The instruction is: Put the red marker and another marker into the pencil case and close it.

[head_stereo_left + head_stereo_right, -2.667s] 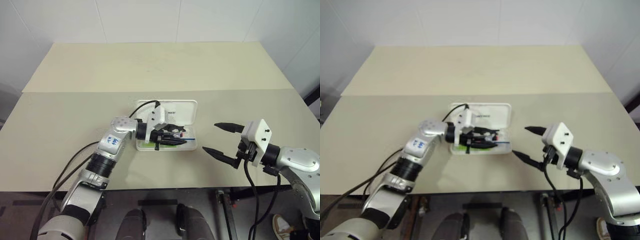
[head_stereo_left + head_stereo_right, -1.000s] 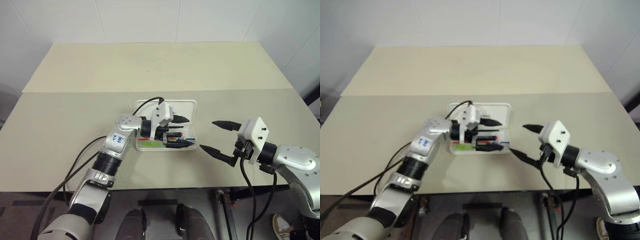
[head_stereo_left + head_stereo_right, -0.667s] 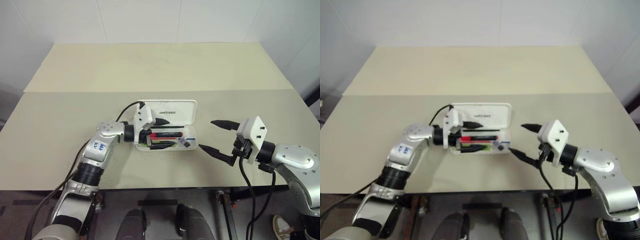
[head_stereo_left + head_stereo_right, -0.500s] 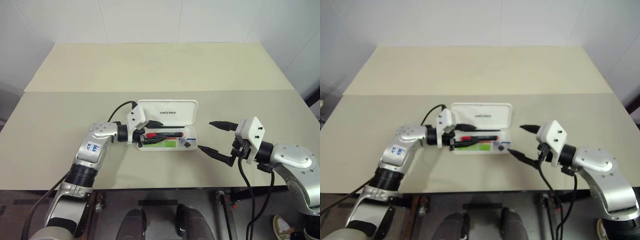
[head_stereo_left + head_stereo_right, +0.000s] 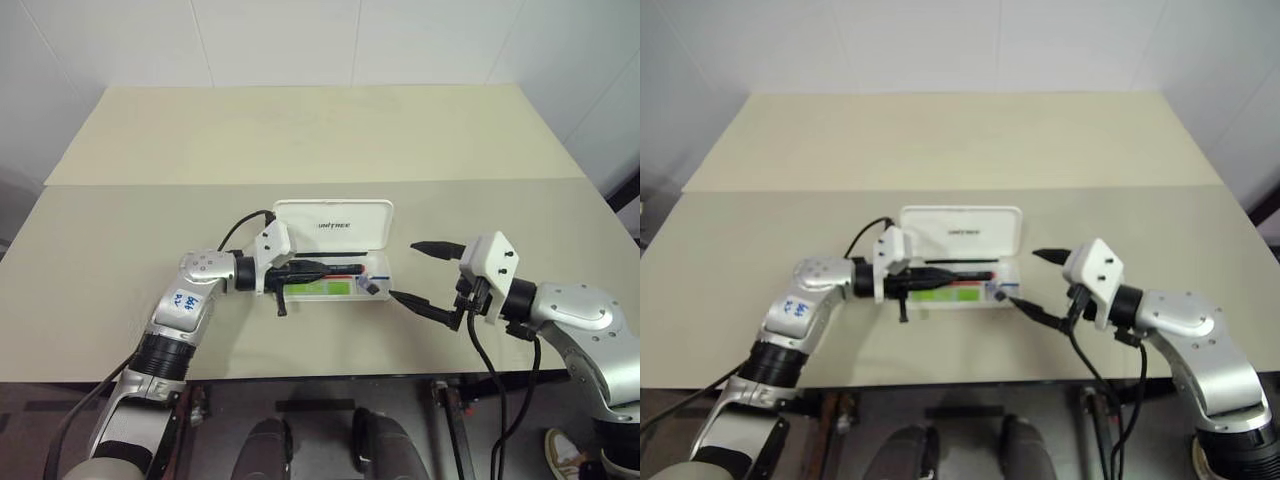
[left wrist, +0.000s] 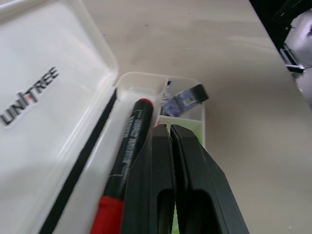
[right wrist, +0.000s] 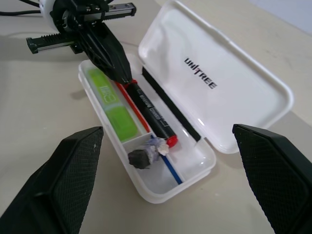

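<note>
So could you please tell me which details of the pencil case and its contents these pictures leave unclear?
- Green highlighter: in the left wrist view, mostly hidden behind the shut left gripper.
- Red marker: its near end is covered by that gripper in the right wrist view.
- Small dark object in the pencil case: too small to identify.
- Barrel print: illegible.

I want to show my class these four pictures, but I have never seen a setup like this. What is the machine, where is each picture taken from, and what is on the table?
It is a humanoid robot with two arms, each ending in a two-fingered black gripper. Two pictures look down from its head; the other two come from cameras on its wrists. On the beige table lies an open white pencil case. Inside it are a red marker, a green highlighter and a small dark item. The left gripper is shut, over the case, holding nothing. The right gripper is open beside the case.
</note>
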`<state>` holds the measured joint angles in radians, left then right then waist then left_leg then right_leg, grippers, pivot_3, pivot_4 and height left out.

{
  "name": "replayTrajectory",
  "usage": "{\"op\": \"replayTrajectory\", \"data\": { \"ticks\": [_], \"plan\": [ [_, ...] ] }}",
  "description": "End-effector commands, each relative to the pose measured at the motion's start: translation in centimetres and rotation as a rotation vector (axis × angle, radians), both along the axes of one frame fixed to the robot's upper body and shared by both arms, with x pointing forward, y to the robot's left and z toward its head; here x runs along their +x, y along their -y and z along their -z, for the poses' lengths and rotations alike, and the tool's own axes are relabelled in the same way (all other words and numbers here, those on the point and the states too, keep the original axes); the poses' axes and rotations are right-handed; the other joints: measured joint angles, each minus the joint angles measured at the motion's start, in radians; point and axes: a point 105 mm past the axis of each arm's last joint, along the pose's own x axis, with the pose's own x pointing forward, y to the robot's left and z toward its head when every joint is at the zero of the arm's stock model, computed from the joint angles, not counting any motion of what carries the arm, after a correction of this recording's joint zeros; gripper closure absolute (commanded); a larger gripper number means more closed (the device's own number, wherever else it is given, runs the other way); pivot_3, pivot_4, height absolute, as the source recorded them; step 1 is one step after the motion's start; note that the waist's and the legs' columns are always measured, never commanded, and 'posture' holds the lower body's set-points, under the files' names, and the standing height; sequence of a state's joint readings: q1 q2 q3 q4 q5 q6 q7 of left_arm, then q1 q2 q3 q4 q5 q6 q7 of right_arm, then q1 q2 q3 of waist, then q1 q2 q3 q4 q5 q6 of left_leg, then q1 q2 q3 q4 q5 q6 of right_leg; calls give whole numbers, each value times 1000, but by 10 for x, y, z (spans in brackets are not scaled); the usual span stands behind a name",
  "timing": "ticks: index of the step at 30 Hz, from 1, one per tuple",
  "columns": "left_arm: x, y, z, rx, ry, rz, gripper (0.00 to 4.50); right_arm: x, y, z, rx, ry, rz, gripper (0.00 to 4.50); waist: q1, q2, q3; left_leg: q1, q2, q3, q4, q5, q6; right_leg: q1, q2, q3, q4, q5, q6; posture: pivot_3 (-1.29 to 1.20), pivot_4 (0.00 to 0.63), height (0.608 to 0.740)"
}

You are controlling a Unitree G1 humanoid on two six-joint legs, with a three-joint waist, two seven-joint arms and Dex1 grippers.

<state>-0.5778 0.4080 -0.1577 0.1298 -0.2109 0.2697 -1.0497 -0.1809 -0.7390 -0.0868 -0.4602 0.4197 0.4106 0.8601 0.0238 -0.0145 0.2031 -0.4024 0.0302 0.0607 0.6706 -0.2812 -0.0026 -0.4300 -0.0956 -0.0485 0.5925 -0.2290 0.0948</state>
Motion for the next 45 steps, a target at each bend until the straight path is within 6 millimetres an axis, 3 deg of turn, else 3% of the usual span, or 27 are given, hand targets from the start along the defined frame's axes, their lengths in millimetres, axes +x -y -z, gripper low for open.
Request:
{"op": "replayTrajectory", "data": {
  "ticks": [1,9,23,33,45],
  "plan": [
    [-7,19,-10,-19,34,79,4463,-1,-1,-9,8,42,-13,0,3,0,0,0,0,0,0,0,0,0,0,0,0,0,0,0,150,740],
    [-5,51,1,12,4,124,4463,-2,-1,-9,7,43,-5,0,2,0,0,0,0,0,2,0,0,1,0,0,0,0,0,0,150,740],
    [2,50,12,87,-11,109,4463,-7,4,-10,13,47,36,0,0,0,0,0,0,0,4,0,1,1,0,0,0,0,0,0,150,740],
    [5,69,11,81,-13,116,4463,-7,4,-11,17,54,44,0,2,0,0,-1,0,0,4,0,1,1,0,0,0,0,0,0,150,740],
    [6,76,14,83,-16,122,4463,-8,5,-11,16,57,54,0,2,0,0,-1,0,0,4,-1,1,1,0,0,0,0,0,0,150,740]
  ]
}}
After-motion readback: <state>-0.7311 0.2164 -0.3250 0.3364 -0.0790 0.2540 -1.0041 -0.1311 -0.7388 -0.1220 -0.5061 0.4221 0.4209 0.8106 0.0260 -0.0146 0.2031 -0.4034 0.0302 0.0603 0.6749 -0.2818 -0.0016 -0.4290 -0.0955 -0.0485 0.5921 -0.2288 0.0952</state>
